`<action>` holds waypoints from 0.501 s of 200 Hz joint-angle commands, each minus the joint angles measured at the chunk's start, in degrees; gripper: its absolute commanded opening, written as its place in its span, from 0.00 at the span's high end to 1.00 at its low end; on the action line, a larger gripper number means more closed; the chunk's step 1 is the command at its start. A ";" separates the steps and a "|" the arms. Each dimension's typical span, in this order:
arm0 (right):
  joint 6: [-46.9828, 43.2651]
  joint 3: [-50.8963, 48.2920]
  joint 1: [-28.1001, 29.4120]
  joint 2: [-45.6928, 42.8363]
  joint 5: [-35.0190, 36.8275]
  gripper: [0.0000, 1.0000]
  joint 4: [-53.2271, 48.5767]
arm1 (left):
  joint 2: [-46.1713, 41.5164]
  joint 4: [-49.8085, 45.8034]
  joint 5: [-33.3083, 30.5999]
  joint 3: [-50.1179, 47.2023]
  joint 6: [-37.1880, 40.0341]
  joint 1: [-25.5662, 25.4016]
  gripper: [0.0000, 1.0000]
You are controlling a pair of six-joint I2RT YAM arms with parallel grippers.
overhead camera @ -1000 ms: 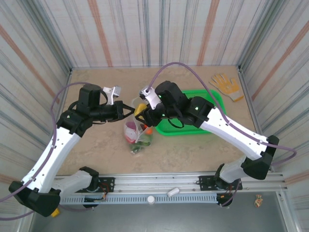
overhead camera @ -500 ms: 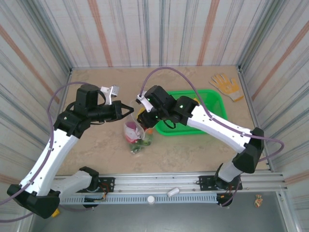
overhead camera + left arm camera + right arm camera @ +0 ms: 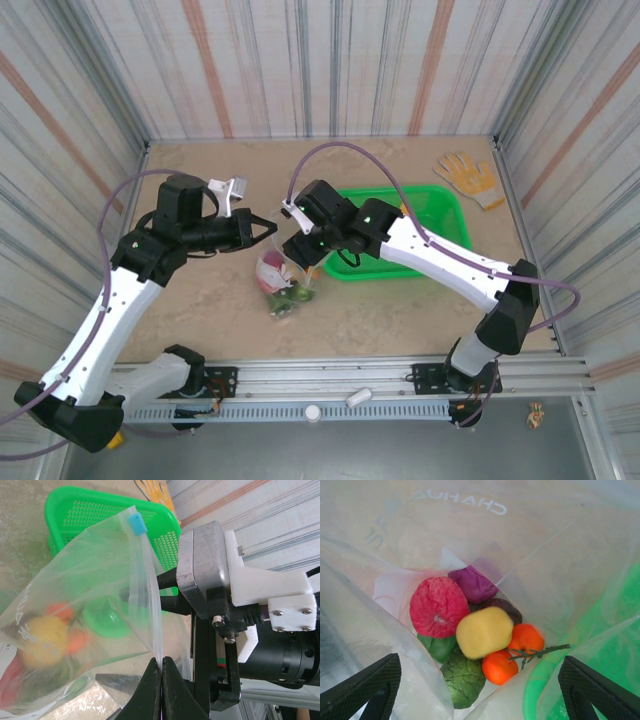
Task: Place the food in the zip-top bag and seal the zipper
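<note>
A beige marbled counter (image 3: 225, 305) is carrying a green mesh basket (image 3: 442, 212) toward the right, a tan glove (image 3: 466, 178) lying in the far right corner, and a zip-top bag (image 3: 285, 288) resting near centre.

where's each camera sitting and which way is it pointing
Top: above and behind the robot, facing down at the table; both arms, left tool and right tool at the bag.
Left wrist: on the left arm, facing the bag's pinched edge, slider and basket; its closed fingers show.
Right wrist: facing down into the bag at the food; its spread fingers show.
Shared: both wrist views see the bag and food.
</note>
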 commanded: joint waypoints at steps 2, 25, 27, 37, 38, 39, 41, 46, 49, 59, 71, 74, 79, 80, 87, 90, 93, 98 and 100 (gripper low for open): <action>-0.73 1.02 0.07 -1.85 0.42 0.20 -0.18 | -0.89 -0.15 0.78 0.92 0.83 -0.18 1.00; -0.55 0.88 -0.67 -4.02 0.15 0.34 0.54 | -0.58 -0.03 0.74 0.83 0.83 -0.16 1.00; -0.49 0.85 -0.75 -4.15 0.01 0.35 0.62 | -0.63 -0.02 0.77 0.79 0.83 -0.10 1.00; -0.13 0.89 -1.27 -5.34 -0.83 0.41 0.97 | -0.60 0.07 0.78 0.68 0.79 -0.18 1.00; -0.08 0.87 -1.35 -5.40 -0.94 0.41 1.00 | -0.62 0.07 0.78 0.63 0.76 -0.21 1.00; -0.05 0.85 -1.39 -5.52 -1.09 0.42 1.06 | -0.64 0.07 0.78 0.60 0.75 -0.17 1.00; 0.03 0.84 -1.53 -5.76 -1.33 0.44 1.10 | -0.58 0.07 0.81 0.60 0.70 -0.15 1.00; 0.22 0.91 -1.80 -6.36 -1.85 0.47 1.35 | -0.57 0.15 0.79 0.49 0.74 -0.15 1.00; 0.38 0.80 -1.88 -6.66 -2.03 0.49 1.50 | -0.62 0.22 0.74 0.48 0.74 -0.16 1.00; 0.67 0.71 -2.36 -7.78 -2.67 0.55 1.93 | -0.65 0.27 0.78 0.24 0.63 -0.19 1.00; 1.07 0.62 -2.89 -8.85 -2.81 0.61 2.32 | -0.52 0.33 0.78 0.07 0.65 -0.18 1.00; 1.22 0.66 -3.05 -9.06 -2.81 0.63 2.34 | -0.56 0.38 0.85 0.05 0.65 -0.15 1.00; 1.33 0.66 -3.32 -9.41 -2.97 0.65 2.36 | -0.41 0.48 0.87 -0.09 0.62 -0.19 1.00; 1.36 0.66 -3.38 -9.55 -2.98 0.66 2.40 | -0.40 0.49 0.87 -0.11 0.64 -0.21 1.00; 1.59 0.65 -3.76 -10.00 -2.99 0.70 2.35 | -0.33 0.59 0.87 -0.21 0.66 -0.20 1.00; 1.64 0.61 -3.94 -10.19 -2.94 0.71 2.35 | -0.30 0.60 0.87 -0.29 0.60 -0.22 1.00; 1.72 0.58 -4.16 -10.40 -2.84 0.73 2.43 | -0.33 0.59 0.87 -0.31 0.65 -0.19 1.00; 1.86 0.40 -4.44 -10.77 -2.63 0.75 2.44 | -0.23 0.68 0.87 -0.31 0.65 -0.12 1.00; 1.94 0.36 -4.60 -10.90 -2.57 0.76 2.52 | -0.26 0.68 0.92 -0.31 0.63 -0.13 1.00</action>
